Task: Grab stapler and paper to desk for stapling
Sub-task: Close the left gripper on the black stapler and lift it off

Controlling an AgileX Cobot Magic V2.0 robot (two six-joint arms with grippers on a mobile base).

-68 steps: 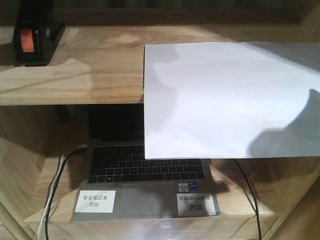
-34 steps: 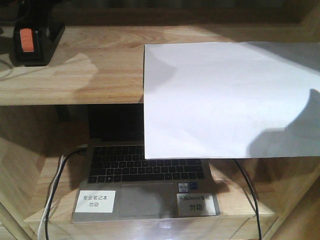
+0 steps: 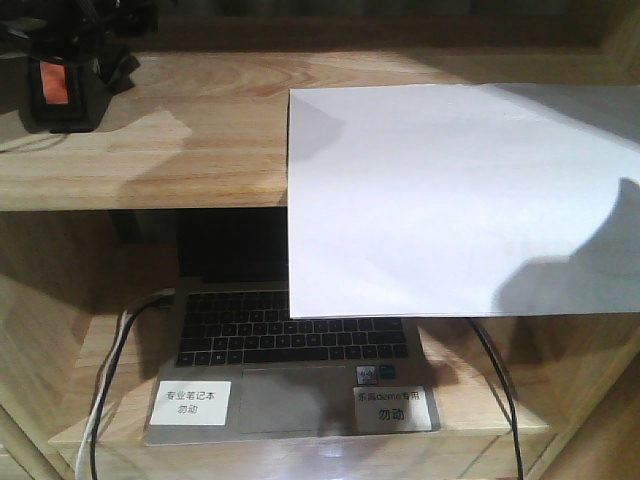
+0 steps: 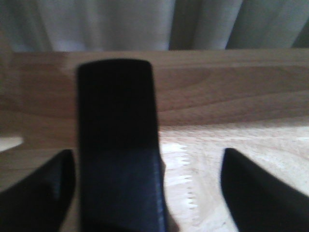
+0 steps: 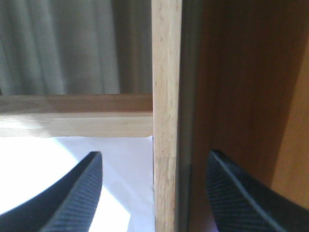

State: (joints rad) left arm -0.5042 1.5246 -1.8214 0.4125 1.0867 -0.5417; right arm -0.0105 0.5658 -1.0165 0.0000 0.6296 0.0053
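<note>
Nearest me, the laptop sits open on the lower shelf. Above it the paper lies on the upper shelf, its front edge overhanging the laptop. My right hand is spread wide, straddling a wooden upright. At the back left, the stapler sits between the parted fingers of my left hand, closer to the left one.

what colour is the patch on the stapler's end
Orange, on the black stapler; clearest in the front-facing view.
</note>
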